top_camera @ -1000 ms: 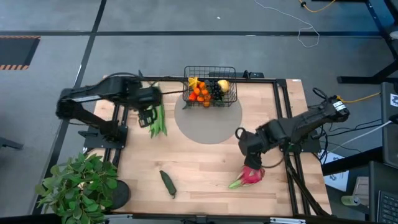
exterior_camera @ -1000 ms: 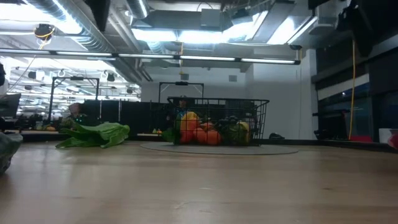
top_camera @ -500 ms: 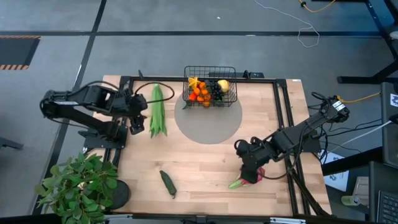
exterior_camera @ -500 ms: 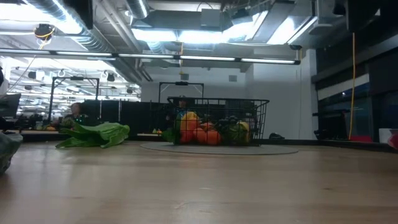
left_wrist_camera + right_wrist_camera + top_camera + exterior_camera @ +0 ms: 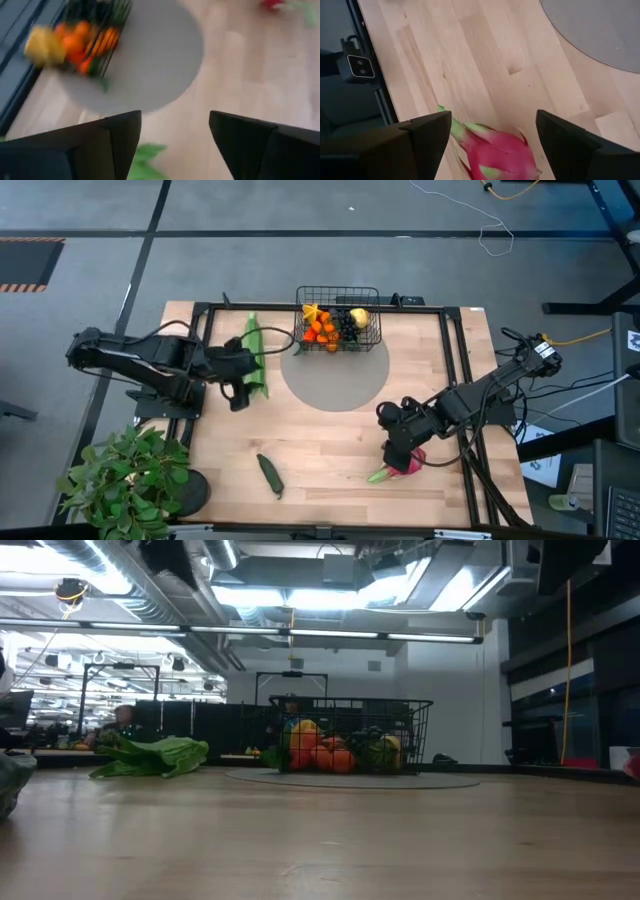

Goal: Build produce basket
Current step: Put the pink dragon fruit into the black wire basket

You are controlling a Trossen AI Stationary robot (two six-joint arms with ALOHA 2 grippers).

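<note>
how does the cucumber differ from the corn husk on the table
The cucumber is short, dark green and compact; the corn husk is longer, lighter green and leafy. The cucumber lies near the table's front edge, apart from both arms; the corn husk lies far back beside the basket, with the left gripper over its end. Both lie flat on the wood, outside the basket.

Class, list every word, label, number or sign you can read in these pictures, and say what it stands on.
None can be read.
No print shows on the basket, the corn, the dragon fruit or the cucumber.
Paper beside the table: print too small to read.
</note>
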